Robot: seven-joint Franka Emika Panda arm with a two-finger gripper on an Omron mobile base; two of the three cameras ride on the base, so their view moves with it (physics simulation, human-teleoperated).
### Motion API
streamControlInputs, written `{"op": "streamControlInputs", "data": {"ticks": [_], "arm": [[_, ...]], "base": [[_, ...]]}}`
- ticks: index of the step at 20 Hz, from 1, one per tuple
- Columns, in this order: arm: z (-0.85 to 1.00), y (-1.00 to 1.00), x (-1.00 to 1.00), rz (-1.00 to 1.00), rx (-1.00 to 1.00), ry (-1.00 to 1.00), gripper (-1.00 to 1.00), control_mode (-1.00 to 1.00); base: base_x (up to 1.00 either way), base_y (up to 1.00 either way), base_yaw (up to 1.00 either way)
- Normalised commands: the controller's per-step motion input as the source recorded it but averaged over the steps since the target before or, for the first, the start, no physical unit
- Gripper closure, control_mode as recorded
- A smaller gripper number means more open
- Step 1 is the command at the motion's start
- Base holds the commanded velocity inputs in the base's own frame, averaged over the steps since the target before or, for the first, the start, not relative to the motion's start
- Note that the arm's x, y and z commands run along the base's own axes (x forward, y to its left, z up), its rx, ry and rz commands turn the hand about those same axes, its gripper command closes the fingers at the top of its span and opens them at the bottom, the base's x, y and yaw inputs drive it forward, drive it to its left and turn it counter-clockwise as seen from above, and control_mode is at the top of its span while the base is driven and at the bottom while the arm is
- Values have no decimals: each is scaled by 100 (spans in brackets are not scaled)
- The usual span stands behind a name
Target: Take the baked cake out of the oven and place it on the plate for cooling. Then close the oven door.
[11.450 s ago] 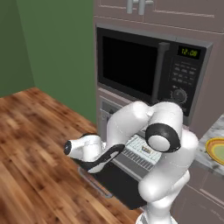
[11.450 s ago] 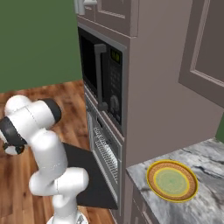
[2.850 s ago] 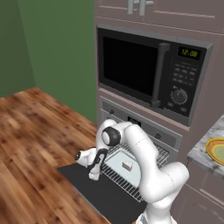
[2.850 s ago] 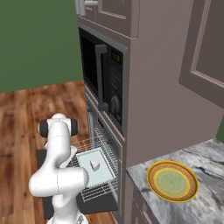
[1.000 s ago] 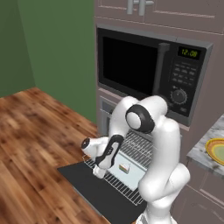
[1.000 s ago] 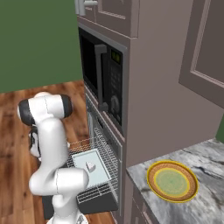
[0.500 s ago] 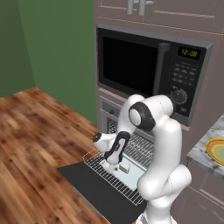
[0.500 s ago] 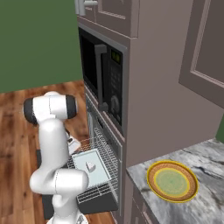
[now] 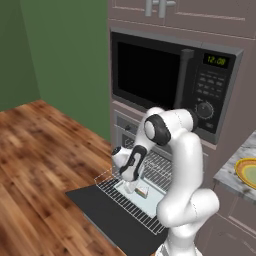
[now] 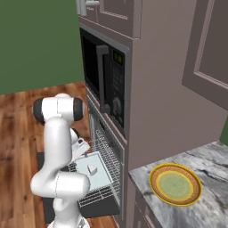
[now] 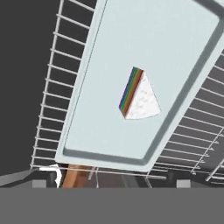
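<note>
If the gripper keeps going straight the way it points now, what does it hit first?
Most likely the cake slice, which sits near the middle of the hand view on the pale tray. If slightly off line, the gripper would meet the tray instead; depth is hard to judge.

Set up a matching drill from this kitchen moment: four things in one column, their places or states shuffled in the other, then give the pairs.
Things:
1. cake slice
2. plate
3. oven door
4. claw

Places or states:
A. on the grey counter, nothing on it
B. dropped open, lying flat
C. on the pale tray on the pulled-out wire rack
D. open, above the tray

Pairs: 1-C, 2-A, 3-B, 4-D
</note>
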Motion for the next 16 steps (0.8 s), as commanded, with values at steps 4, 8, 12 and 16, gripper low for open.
{"op": "streamControlInputs", "data": {"ticks": [4,8,12,16], "arm": [[-45,0,31,0,0,18,-100,-100],[-44,0,39,1,0,16,-100,-100],[-31,0,37,3,0,10,-100,-100],[-28,0,32,3,0,9,-100,-100]], "base": [[0,0,0],[0,0,0],[0,0,0],[0,0,0]]}}
